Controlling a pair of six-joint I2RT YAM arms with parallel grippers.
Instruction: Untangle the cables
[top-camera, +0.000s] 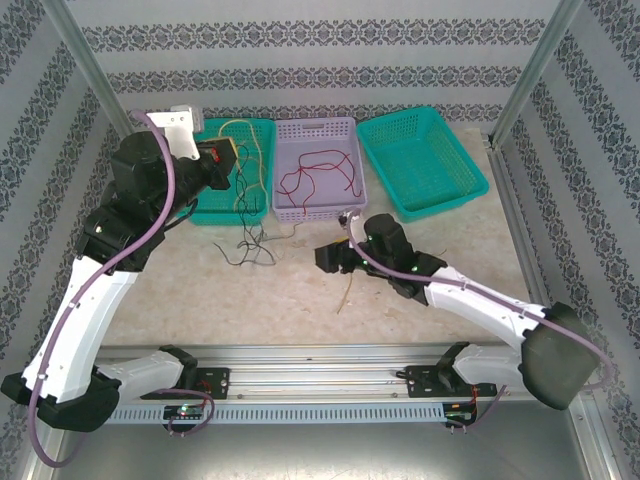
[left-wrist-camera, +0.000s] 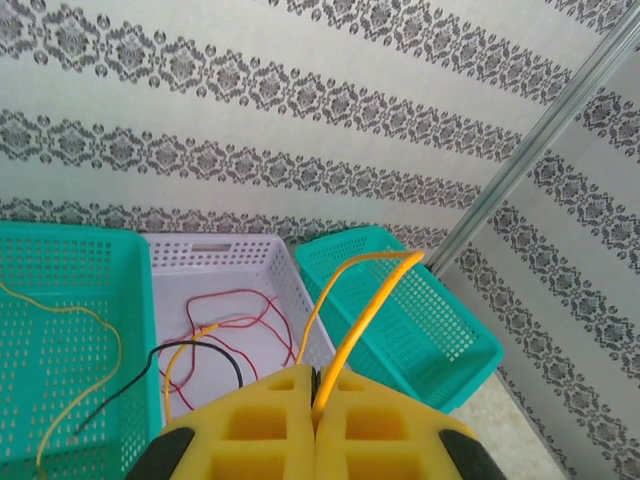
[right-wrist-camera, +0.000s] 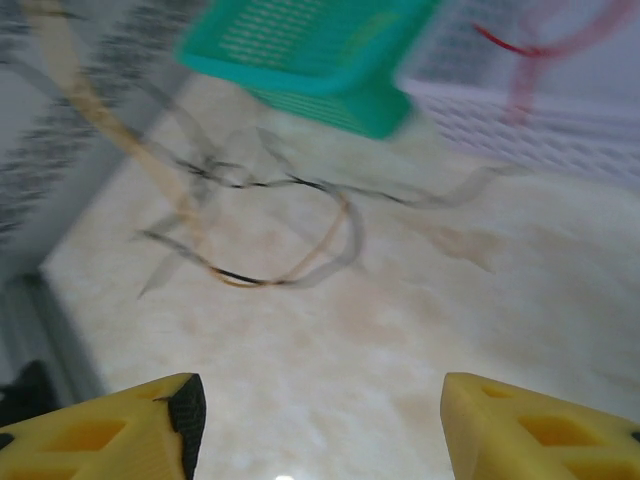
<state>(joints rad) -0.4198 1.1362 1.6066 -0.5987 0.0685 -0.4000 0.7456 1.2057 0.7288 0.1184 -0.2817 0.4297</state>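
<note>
My left gripper (top-camera: 228, 160) is raised over the left teal basket (top-camera: 262, 135) and is shut on a yellow cable (left-wrist-camera: 372, 292), which loops up out of its pads (left-wrist-camera: 290, 415). The yellow cable (top-camera: 243, 142) trails down into that basket. A red cable (top-camera: 320, 176) lies coiled in the purple basket (top-camera: 318, 128). A black cable (top-camera: 250, 246) is spread on the table in front of the baskets. Low over the table, just right of the black cable (right-wrist-camera: 285, 255), my right gripper (top-camera: 326, 258) stands open with nothing between its fingers (right-wrist-camera: 165, 425).
A second teal basket (top-camera: 420, 160) with nothing in it sits at the back right. Metal frame posts (top-camera: 530, 70) stand at the back corners, in front of patterned walls. A thin pale strand (top-camera: 346, 292) lies on the table near the right gripper.
</note>
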